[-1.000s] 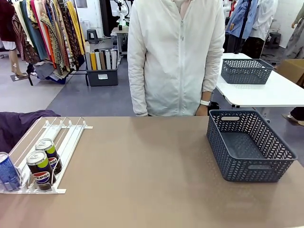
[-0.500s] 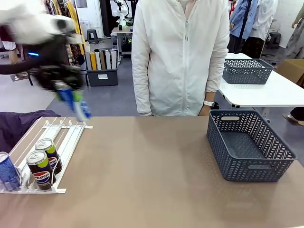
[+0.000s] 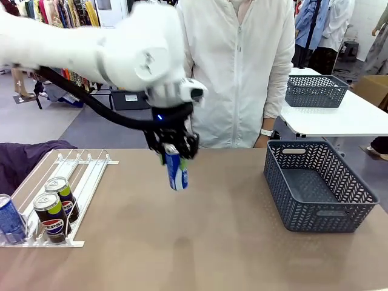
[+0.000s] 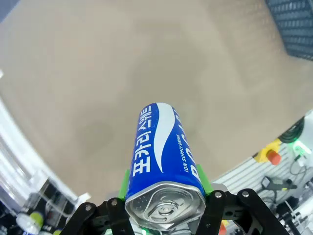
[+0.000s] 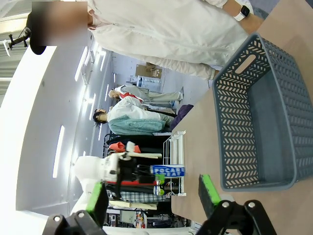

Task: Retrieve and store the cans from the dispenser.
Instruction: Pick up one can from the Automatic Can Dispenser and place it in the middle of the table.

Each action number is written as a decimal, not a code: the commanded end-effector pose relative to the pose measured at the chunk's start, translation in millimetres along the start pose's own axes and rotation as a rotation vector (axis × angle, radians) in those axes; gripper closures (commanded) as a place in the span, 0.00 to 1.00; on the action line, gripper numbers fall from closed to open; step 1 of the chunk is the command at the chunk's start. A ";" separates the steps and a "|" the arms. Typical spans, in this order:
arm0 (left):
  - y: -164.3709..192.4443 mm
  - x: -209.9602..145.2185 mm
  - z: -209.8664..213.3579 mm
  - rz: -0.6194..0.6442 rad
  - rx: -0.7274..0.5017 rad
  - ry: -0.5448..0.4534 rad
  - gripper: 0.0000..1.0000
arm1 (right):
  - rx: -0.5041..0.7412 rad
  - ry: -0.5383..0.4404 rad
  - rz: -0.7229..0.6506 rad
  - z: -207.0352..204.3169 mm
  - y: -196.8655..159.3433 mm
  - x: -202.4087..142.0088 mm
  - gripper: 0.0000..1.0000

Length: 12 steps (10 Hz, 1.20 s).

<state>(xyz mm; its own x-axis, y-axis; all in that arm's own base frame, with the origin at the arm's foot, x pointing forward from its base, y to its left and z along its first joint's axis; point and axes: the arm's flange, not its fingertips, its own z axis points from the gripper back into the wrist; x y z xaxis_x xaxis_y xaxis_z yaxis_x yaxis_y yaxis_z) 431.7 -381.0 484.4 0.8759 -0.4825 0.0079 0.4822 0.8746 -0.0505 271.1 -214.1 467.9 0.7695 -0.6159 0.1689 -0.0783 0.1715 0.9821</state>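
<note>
Three cans sit at the near end of the rack and a fourth hangs in the air, so we take the scene from the biggest thing down. The table has a wide bare stretch in its middle, which we judge leaves the arm free travel between pickup and drop-off. The grey basket sits on the right side, empty and open-topped, likely so a can goes straight down into it. The white wire rack lies at the left edge, its lanes lining cans up against the stops at our end, within reach from above. The left gripper hangs over the table's middle, between rack and basket, fingers clenched on a blue can. The green pads press its sides near the silver top, and it hangs slightly tilted, well clear of the surface. We think the high grip keeps the base free for setting down. The right gripper is released, with nothing between its fingers, looking toward the basket. In the rack stand two black-and-green cans and another blue one at the far left.
</note>
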 end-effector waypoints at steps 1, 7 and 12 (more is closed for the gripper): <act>-3.4 13.4 -20.6 -0.048 0.054 0.002 1.00 | 0.022 -0.012 0.013 -1.1 3.0 2.4 0.00; -11.2 17.7 -76.6 -0.178 0.061 0.103 1.00 | 0.022 -0.012 0.013 -1.1 3.0 2.4 0.00; -11.7 19.7 -78.5 -0.195 0.065 0.106 0.00 | 0.022 -0.012 0.013 -1.1 3.0 2.4 0.00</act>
<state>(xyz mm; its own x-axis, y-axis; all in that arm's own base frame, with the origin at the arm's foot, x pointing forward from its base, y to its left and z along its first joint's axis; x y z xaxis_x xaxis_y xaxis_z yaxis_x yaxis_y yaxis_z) 438.7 -407.2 401.5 0.7700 -0.6310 -0.0951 0.6325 0.7744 -0.0169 271.0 -214.2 467.9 0.7692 -0.6163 0.1689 -0.0783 0.1714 0.9821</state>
